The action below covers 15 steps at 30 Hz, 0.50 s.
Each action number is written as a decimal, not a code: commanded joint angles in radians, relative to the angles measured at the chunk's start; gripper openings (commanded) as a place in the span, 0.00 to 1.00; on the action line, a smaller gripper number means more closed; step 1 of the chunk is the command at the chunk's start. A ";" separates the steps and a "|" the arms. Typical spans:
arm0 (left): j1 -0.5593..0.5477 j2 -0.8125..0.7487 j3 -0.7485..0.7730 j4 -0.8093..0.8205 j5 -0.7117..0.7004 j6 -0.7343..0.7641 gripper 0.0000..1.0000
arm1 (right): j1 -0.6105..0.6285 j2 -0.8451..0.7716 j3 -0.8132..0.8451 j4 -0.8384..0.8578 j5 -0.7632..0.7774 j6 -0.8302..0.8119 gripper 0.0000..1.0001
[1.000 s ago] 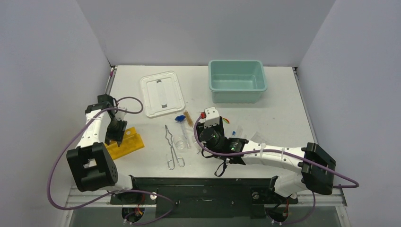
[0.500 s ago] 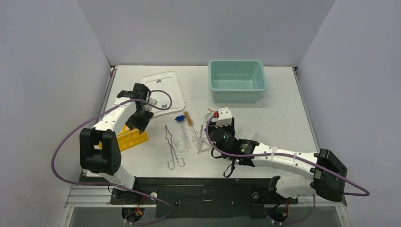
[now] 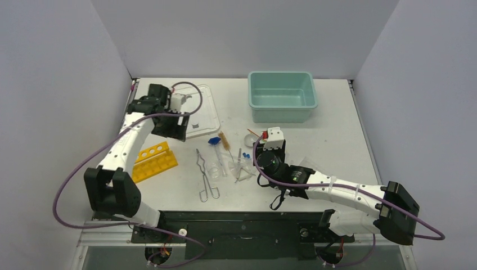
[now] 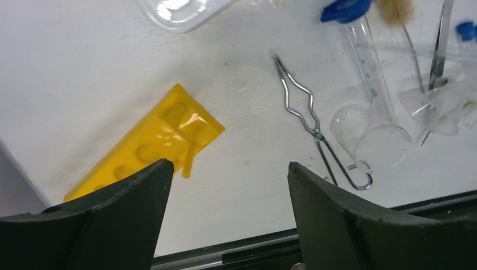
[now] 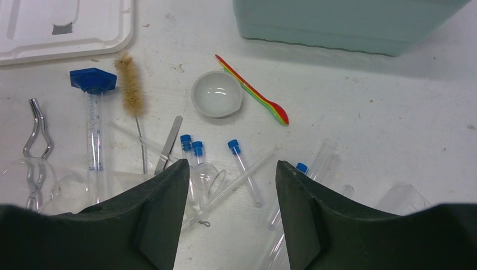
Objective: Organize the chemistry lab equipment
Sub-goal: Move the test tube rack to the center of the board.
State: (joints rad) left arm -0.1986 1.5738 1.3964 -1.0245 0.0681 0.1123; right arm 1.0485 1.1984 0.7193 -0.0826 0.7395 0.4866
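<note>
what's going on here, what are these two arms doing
Two robot arms are sorting chemistry lab gear scattered on a table. Both pincers are open and empty. The left pincer hangs over the table between the white lid and the yellow rack. The right pincer hangs above a heap of blue-capped vials near the round dish. Nothing lies in the teal tub.

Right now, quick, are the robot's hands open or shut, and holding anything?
Left hand: open, holding nothing.
Right hand: open, holding nothing.

Robot lab cell, grey walls (image 3: 56, 84), scattered glassware (image 5: 94, 132)
</note>
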 commanded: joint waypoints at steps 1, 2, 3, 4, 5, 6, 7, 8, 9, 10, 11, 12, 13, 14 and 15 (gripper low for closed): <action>0.191 -0.164 0.025 0.020 0.049 -0.099 0.73 | 0.001 -0.001 -0.009 0.056 -0.017 -0.002 0.53; 0.258 -0.170 -0.001 0.027 0.053 -0.104 0.72 | 0.003 -0.002 -0.016 0.066 -0.020 0.001 0.53; 0.284 -0.179 -0.017 0.043 0.055 -0.105 0.71 | 0.004 -0.004 -0.021 0.071 -0.022 0.003 0.53; 0.327 -0.181 -0.053 0.050 0.057 -0.106 0.69 | 0.007 -0.005 -0.029 0.073 -0.025 0.008 0.52; 0.342 -0.183 -0.071 0.059 0.063 -0.106 0.68 | 0.009 -0.005 -0.033 0.073 -0.028 0.011 0.52; 0.358 -0.184 -0.111 0.063 0.069 -0.134 0.66 | 0.013 -0.005 -0.039 0.074 -0.028 0.017 0.52; 0.362 -0.191 -0.132 0.077 0.070 -0.146 0.65 | 0.014 -0.007 -0.042 0.074 -0.029 0.018 0.51; 0.364 -0.198 -0.181 0.091 0.073 -0.166 0.63 | 0.017 -0.007 -0.046 0.073 -0.029 0.022 0.51; 0.365 -0.216 -0.204 0.126 0.074 -0.176 0.62 | 0.018 -0.008 -0.046 0.073 -0.030 0.024 0.51; 0.364 -0.224 -0.248 0.145 0.075 -0.194 0.61 | 0.021 -0.010 -0.050 0.073 -0.030 0.027 0.51; 0.364 -0.241 -0.266 0.188 0.072 -0.201 0.60 | 0.022 -0.015 -0.053 0.074 -0.031 0.029 0.50; 0.364 -0.247 -0.291 0.207 0.069 -0.213 0.59 | 0.024 -0.017 -0.057 0.074 -0.033 0.032 0.50; 0.363 -0.252 -0.298 0.235 0.068 -0.221 0.58 | 0.025 -0.023 -0.063 0.073 -0.035 0.033 0.50; 0.364 -0.253 -0.307 0.255 0.062 -0.224 0.57 | 0.027 -0.026 -0.067 0.096 -0.035 0.037 0.50; 0.364 -0.249 -0.308 0.262 0.057 -0.228 0.56 | 0.029 -0.033 -0.073 0.101 -0.036 0.038 0.50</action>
State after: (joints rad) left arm 0.1650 1.3689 1.0874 -0.9081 0.1150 -0.0624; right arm 1.0657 1.1980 0.6621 -0.0429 0.7067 0.5034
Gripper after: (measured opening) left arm 0.579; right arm 0.501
